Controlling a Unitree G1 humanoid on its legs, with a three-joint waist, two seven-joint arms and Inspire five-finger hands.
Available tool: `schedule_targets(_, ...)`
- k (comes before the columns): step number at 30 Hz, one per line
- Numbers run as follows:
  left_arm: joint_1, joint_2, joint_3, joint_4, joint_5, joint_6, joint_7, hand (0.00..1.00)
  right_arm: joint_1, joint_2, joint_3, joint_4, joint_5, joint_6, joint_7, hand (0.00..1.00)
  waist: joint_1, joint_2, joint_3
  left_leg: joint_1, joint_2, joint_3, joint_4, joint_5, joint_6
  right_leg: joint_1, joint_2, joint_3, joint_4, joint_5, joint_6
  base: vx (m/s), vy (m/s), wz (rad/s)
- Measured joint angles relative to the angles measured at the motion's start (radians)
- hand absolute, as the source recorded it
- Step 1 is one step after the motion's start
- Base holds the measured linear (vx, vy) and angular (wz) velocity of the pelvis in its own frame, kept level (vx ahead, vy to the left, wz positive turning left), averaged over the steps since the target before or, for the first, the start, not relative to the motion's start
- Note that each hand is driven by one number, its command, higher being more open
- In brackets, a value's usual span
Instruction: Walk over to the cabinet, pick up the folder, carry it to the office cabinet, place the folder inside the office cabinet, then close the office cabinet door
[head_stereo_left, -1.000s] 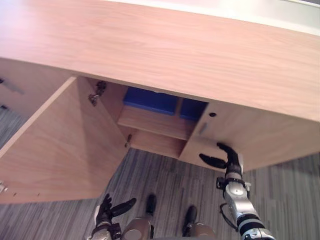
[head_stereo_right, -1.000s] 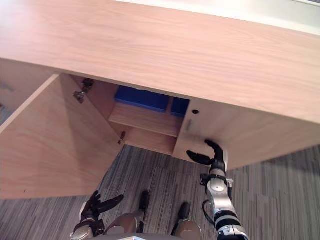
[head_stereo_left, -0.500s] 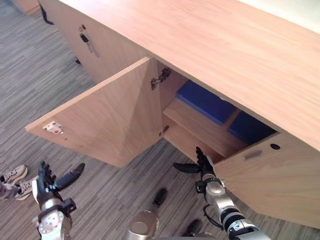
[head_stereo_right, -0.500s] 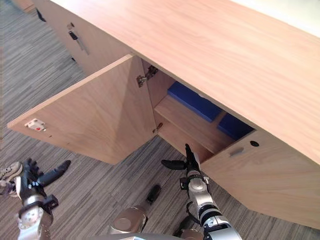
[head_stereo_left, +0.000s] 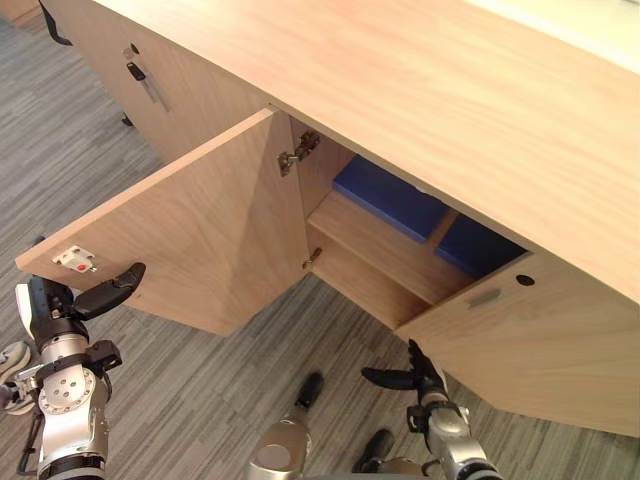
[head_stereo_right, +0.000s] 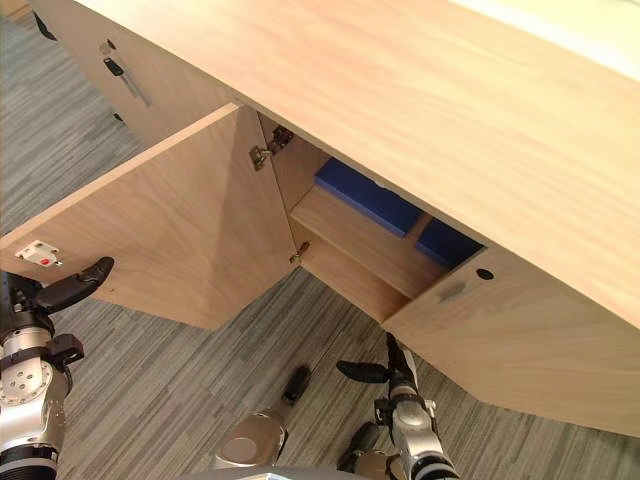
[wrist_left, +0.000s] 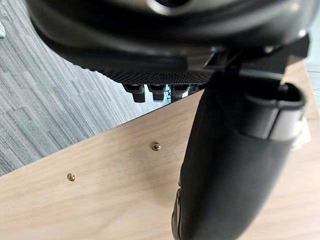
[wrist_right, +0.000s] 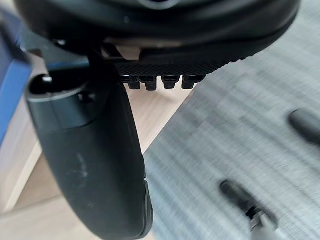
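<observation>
Flat blue folder (head_stereo_left: 390, 197) (on shelf (head_stereo_left: 385, 245)), woodgrain cab. door (head_stereo_left: 200, 240)

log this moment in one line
folder: blue, on shelf in cabinet | door: open | left hand: open, by door edge | right hand: open, empty

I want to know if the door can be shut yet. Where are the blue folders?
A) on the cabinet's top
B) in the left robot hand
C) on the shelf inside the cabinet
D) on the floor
C: the blue folders lie on the shelf inside the open office cabinet; the left robot hand and right robot hand are open, holding nothing.
</observation>
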Motion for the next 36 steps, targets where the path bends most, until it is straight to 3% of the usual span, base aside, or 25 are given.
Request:
schedule_targets(3, 0.097, -0.103, 0.003, -0.098, 0.0, -0.017, 0.006, 1.0, 0.025, 0.003, -0.026, 0.001, -0.001, 0.002, 0.004, 1.0, 0.001, -0.006, -0.002, 0.019, 0.007, 0.042, 0.0, -0.002, 0.001, -0.002, -0.002, 0.037, 0.015, 0.002, -0.002, -0.08, 0.027, -0.31)
schedule_targets(7, 0.234, -0.256, -0.068, -0.182, 0.0, -0.039, 0.005, 1.0, 0.057, 0.026, -0.051, 0.005, -0.002, 0.005, 0.005, 1.0, -0.002, -0.013, -0.012, 0.021, 0.021, 0.094, 0.0, -0.015, 0.008, -0.021, 0.002, 0.088, 0.014, 0.007, -0.013, -0.12, 0.032, -0.27)
schedule_targets(9, 0.322, -0.3, -0.193, -0.17, -0.001, -0.015, -0.003, 1.0, 0.078, 0.046, -0.07, 0.018, -0.001, 0.012, 0.006, 1.0, -0.021, -0.016, -0.017, 0.011, 0.031, 0.134, 0.0, -0.011, 0.009, -0.035, 0.004, 0.109, 0.016, 0.003, -0.004, -0.11, 0.032, -0.05)
schedule_targets(10, 0.33, -0.303, -0.207, -0.166, -0.001, -0.011, -0.006, 1.0, 0.078, 0.047, -0.071, 0.02, -0.001, 0.014, 0.006, 1.0, -0.023, -0.016, -0.017, 0.01, 0.033, 0.14, 0.0, -0.01, 0.009, -0.037, 0.005, 0.113, 0.017, 0.003, -0.004, -0.1, 0.024, -0.06)
schedule_targets(14, 0.368, -0.333, -0.429, -0.053, 0.024, 0.028, -0.081, 1.0, 0.076, 0.063, -0.07, 0.025, -0.001, 0.02, 0.007, 1.0, -0.041, -0.018, -0.018, -0.004, 0.043, 0.215, 0.0, -0.009, 0.009, -0.09, 0.018, 0.228, 0.028, 0.004, 0.001, -0.07, 0.03, -0.33)
schedule_targets(18, 0.281, -0.322, -0.603, 0.0, 0.128, 0.068, -0.12, 1.0, 0.057, 0.077, -0.058, 0.002, -0.001, 0.019, 0.007, 1.0, -0.091, -0.019, -0.018, -0.032, 0.06, 0.308, 0.001, -0.01, 0.01, -0.164, 0.03, 0.334, 0.029, 0.01, 0.01, -0.04, 0.025, -0.73)
schedule_targets(22, 0.04, -0.321, -0.674, 0.078, 0.198, 0.099, -0.118, 1.0, 0.053, 0.08, -0.042, -0.023, -0.001, 0.019, -0.004, 1.0, -0.167, -0.032, -0.018, -0.051, 0.064, 0.417, 0.005, -0.016, 0.019, -0.223, 0.037, 0.433, 0.004, 0.074, 0.007, 0.02, 0.019, -0.81)
schedule_targets(26, -0.147, -0.272, -0.634, 0.109, 0.209, 0.108, -0.083, 1.0, 0.043, 0.077, -0.04, -0.03, -0.001, 0.02, -0.01, 1.0, -0.223, -0.035, -0.019, -0.05, 0.067, 0.501, 0.006, -0.026, 0.024, -0.248, 0.039, 0.507, -0.037, 0.139, 0.006, 0.1, 0.003, -0.66)
schedule_targets(29, -0.201, -0.203, -0.583, 0.113, 0.259, 0.121, -0.069, 1.0, 0.042, 0.073, -0.045, -0.02, -0.002, 0.02, -0.007, 1.0, -0.245, -0.035, -0.018, -0.04, 0.073, 0.529, 0.006, -0.028, 0.028, -0.245, 0.047, 0.532, -0.055, 0.165, 0.004, 0.11, -0.011, -0.34)
schedule_targets(33, -0.264, -0.087, -0.466, 0.146, 0.301, 0.131, -0.055, 1.0, 0.05, 0.064, -0.082, -0.006, -0.001, 0.025, 0.008, 1.0, -0.248, -0.033, -0.018, -0.012, 0.079, 0.521, 0.006, -0.029, 0.028, -0.212, 0.053, 0.519, -0.066, 0.165, 0.003, 0.12, -0.011, -0.02)
schedule_targets(36, -0.264, -0.063, -0.436, 0.142, 0.316, 0.131, -0.042, 1.0, 0.057, 0.044, -0.091, -0.005, -0.001, 0.025, 0.018, 1.0, -0.246, -0.026, -0.017, 0.003, 0.079, 0.506, 0.006, -0.031, 0.026, -0.185, 0.053, 0.5, -0.071, 0.16, -0.003, 0.03, -0.004, 0.18)
